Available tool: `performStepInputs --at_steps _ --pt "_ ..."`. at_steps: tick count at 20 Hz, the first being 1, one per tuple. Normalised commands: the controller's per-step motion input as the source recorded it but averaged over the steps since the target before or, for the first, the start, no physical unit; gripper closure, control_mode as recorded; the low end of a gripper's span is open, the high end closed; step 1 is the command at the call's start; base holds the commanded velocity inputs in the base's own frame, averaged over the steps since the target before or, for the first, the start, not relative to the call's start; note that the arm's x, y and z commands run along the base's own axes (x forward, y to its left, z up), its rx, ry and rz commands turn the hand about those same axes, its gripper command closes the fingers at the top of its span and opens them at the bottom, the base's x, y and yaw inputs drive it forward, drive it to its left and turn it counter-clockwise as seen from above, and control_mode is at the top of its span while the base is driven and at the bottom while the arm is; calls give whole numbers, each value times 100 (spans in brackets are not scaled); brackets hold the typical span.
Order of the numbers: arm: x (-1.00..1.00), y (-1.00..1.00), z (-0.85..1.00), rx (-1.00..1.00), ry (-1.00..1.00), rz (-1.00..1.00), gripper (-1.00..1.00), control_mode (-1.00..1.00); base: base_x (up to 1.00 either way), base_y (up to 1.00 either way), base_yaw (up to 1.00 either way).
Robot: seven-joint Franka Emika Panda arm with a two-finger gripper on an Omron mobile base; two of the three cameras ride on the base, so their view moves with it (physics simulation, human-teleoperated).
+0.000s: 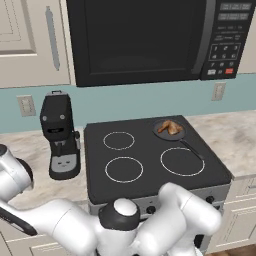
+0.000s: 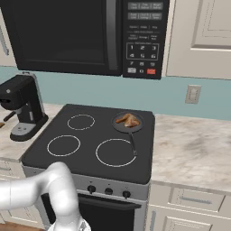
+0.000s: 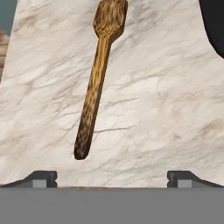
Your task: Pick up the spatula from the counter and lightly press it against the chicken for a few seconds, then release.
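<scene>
My gripper [image 3: 113, 178] gapes fully, empty. Wooden spatula [image 3: 97, 83] on the surface [image 3: 166, 109] looks light and stiff. I'd take it mid-handle.

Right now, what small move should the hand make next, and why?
Probably ease forward and down over the spatula handle: the hand is open, and the spatula lies untouched on the counter just ahead of it, not yet between its jaws.
</scene>
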Motion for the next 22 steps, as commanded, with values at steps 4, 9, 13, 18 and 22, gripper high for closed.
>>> performStepInputs --at_steps 4,9,13,18,22 --pt "11 11 -13 0 5 -4 -100 -100 0 0 0" --pt "13 14 -11 0 4 -2 -100 -100 0 0 0" --pt "14 15 -13 0 5 -2 -100 -100 0 0 0" --pt "11 13 -16 0 5 -2 -100 -100 0 0 0" --pt "5 10 -15 0 3 -2 -100 -100 0 0 0"
